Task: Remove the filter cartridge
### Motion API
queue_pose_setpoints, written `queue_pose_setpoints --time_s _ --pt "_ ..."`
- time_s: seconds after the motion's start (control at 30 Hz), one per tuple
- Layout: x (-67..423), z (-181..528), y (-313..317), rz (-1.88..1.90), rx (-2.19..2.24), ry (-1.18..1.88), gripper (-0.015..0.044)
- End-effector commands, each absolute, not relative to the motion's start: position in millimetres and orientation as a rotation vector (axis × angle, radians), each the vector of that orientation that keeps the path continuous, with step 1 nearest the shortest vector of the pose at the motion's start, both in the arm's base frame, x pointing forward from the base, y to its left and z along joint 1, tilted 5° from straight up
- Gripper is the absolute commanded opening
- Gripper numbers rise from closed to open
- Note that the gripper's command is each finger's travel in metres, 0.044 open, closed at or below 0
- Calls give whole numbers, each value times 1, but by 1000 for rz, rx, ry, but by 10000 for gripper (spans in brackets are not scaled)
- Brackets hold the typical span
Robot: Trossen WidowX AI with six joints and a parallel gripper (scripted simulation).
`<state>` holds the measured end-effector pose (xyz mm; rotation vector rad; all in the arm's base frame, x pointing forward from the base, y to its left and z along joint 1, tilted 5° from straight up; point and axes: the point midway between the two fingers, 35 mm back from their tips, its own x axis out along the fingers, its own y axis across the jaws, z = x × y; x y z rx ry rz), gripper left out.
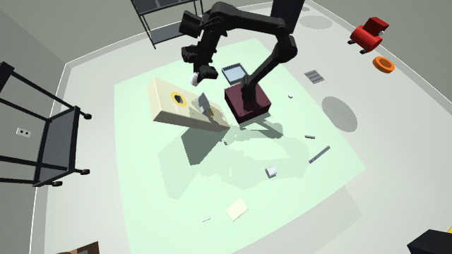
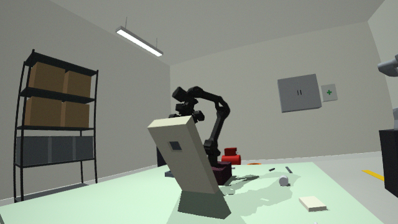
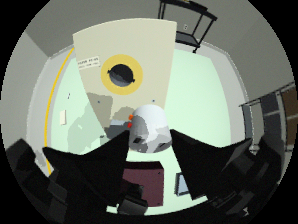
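Observation:
My gripper (image 1: 196, 80) (image 3: 149, 133) is shut on the white round filter cartridge (image 1: 193, 79) (image 3: 148, 127) and holds it in the air, clear of the panel. The cream service panel (image 1: 162, 102) (image 2: 186, 162) (image 3: 100, 43) leans tilted on the green mat. Its yellow-ringed socket (image 1: 179, 98) (image 3: 121, 76) is a dark empty hole, down and to the left of the cartridge. The small grey tray (image 1: 234, 73) lies on the mat behind the arm's base, to the right of the gripper. In the exterior view the gripper shows above the panel's top edge.
The arm's maroon base (image 1: 247, 102) stands right of the panel. A grey flap (image 1: 203, 102) sticks up from the panel face. A white cylinder (image 1: 270, 171), a cream pad (image 1: 236, 209) and grey bars (image 1: 319, 154) lie on the mat. A black cart (image 1: 56, 144) stands far left.

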<state>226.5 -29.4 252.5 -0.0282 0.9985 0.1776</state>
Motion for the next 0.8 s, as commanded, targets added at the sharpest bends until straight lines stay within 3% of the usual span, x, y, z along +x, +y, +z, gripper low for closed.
queue_pose_setpoints --time_s 0.0,0.37,0.77 --pt "230 252 -41 180 -31 992 0" --pt "231 246 -65 159 -16 994 0" --pt "217 228 -129 -171 178 1012 0"
